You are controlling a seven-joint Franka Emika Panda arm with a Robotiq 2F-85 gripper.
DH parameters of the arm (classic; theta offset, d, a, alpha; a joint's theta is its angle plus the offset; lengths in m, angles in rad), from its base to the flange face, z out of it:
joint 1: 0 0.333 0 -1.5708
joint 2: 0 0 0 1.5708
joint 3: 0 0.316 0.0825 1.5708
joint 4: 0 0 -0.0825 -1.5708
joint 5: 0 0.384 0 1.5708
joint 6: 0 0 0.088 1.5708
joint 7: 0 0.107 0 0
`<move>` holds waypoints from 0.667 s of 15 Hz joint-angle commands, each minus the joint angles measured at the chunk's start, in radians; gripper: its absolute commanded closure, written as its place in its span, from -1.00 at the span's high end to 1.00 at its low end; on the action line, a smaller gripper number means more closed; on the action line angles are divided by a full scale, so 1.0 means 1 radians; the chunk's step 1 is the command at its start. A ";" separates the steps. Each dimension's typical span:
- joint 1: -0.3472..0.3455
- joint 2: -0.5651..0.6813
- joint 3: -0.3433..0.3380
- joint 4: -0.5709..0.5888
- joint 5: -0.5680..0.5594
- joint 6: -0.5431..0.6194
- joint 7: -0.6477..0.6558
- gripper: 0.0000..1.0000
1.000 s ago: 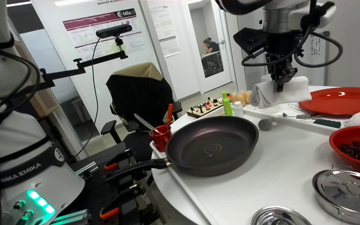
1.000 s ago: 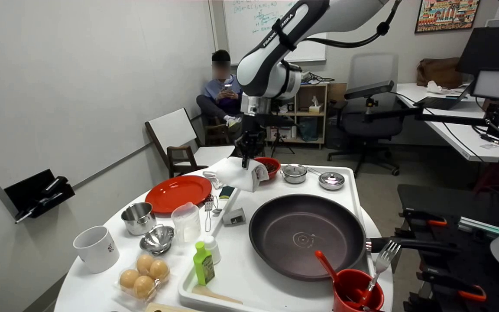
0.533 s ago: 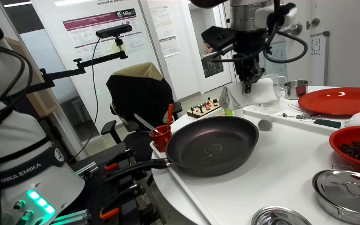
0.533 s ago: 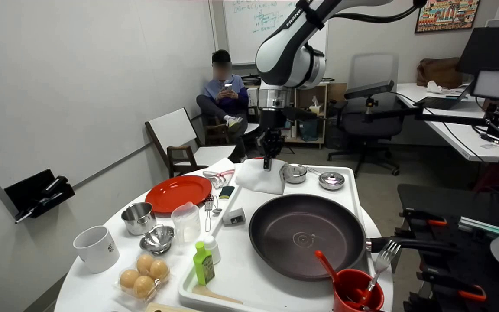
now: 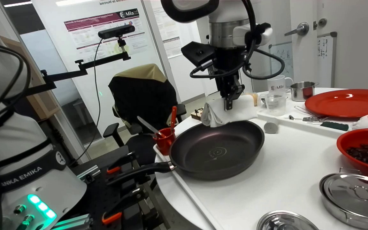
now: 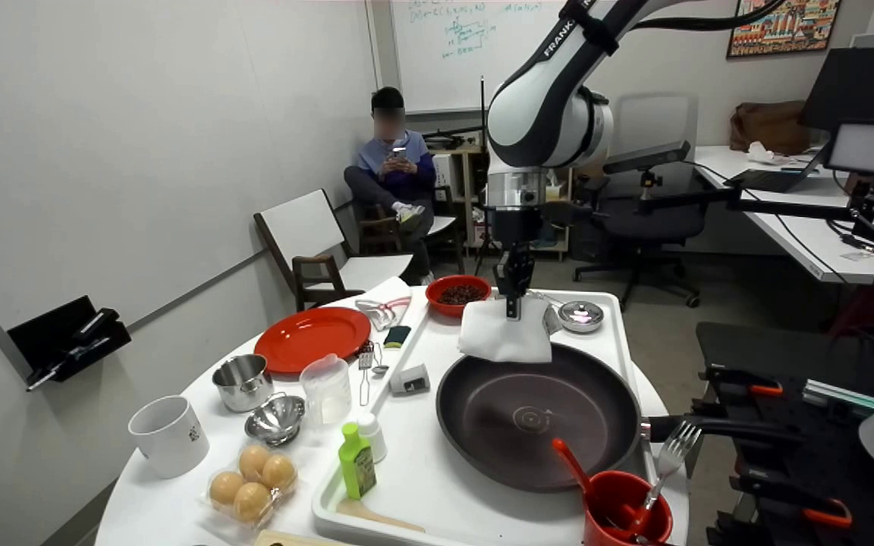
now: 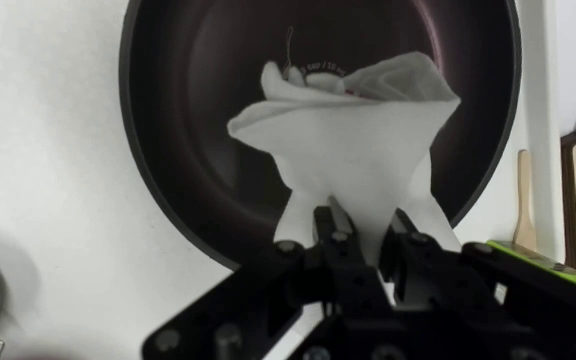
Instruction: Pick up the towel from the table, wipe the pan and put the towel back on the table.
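— The hand point(image 7: 368, 220) is pinched narrow around the folded towel point(image 5: 244, 110); the wrist view shows fabric filling the gap.

— And what has changed in the last second?

— It has come across. Half a second ago, in an exterior view, the towel did not overlap the pan point(image 5: 217, 150); now its lower edge overlaps the far rim in both exterior views. The pan has stayed put.

— So it's wiping?

— I doubt it. In the wrist view the loose folds spread over the pan's inside, yet they look raised, and nothing shows me contact. I'd call it the end of the carry: towel fetched, wipe about to begin.

— What does the next move call for?

— Going lower until the folds rest on the base, I think, then sweeping with light pressure. Something that soft may bunch up under the grip. A red cup point(image 5: 165, 145) stands near the pan, so a wide stroke could knock it.

— And after the wipe?

— Putting the towel back on the desk point(image 6: 156, 508) remains. The pan sits in a tray point(image 6: 422, 470) there, handle over the rim.
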 commanded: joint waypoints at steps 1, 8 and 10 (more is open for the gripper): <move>0.033 0.007 -0.009 -0.054 -0.004 0.116 -0.054 -0.83; 0.046 0.135 0.022 -0.087 -0.032 0.420 -0.074 -0.83; 0.051 0.181 0.018 -0.079 -0.069 0.478 -0.036 -0.83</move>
